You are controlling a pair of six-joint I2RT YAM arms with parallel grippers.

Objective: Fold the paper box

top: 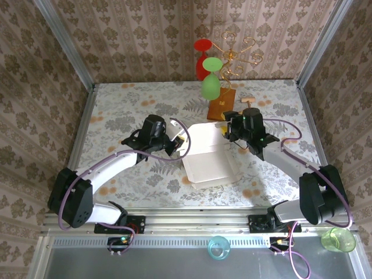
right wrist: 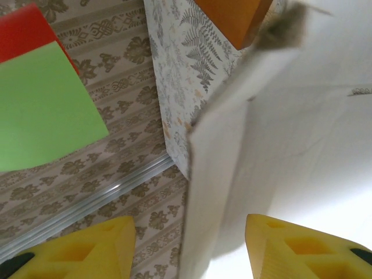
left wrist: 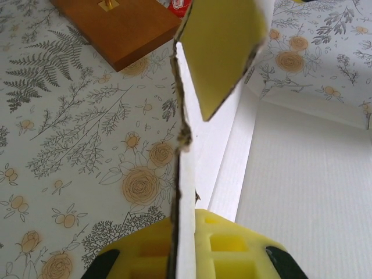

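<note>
A raised wall of the paper box [top: 208, 152] is clamped in the left end effector [left wrist: 186, 235], while another flap is straddled by the parted right end effector [right wrist: 190, 235].

We can read no text, brand, number or sign anywhere. In the left wrist view, at twelve o'clock, a sliver of a small red-and-white printed packet [left wrist: 181, 4] shows some marking, but it is too cropped and blurred to make out. The brown rectangular wooden block [top: 222, 105] bears a tiny gold spot; we cannot tell whether it is lettering.
</note>
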